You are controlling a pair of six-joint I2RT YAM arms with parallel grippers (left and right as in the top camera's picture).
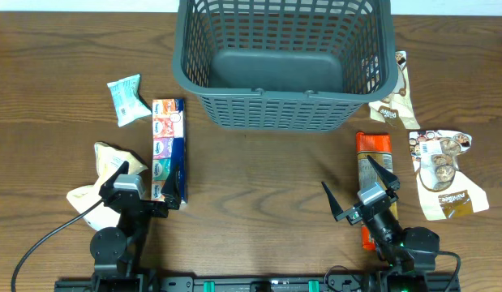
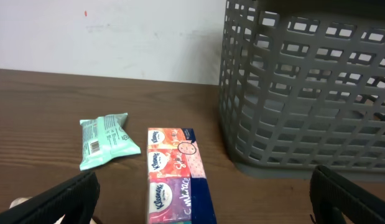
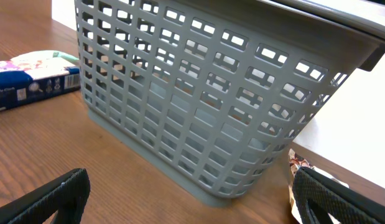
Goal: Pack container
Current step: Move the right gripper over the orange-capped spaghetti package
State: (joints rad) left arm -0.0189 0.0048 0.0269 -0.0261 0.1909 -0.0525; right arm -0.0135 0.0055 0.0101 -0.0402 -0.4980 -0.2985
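Observation:
The dark grey slotted basket (image 1: pixel 283 61) stands at the back middle of the table, empty; it also shows in the left wrist view (image 2: pixel 304 87) and the right wrist view (image 3: pixel 204 106). A long multicolour Kleenex pack (image 1: pixel 168 146) lies in front of my left gripper (image 1: pixel 141 185), also seen in the left wrist view (image 2: pixel 176 177). My left gripper (image 2: pixel 201 199) is open and empty over the pack's near end. My right gripper (image 1: pixel 360 191) is open and empty, with an orange packet (image 1: pixel 372 150) under it.
A mint-green packet (image 1: pixel 126 99) lies at back left, also in the left wrist view (image 2: pixel 105 142). Cream packets (image 1: pixel 113 162) lie by the left arm. Brown-and-white snack packets (image 1: pixel 441 170) and another (image 1: pixel 395 93) lie at the right, beside the basket.

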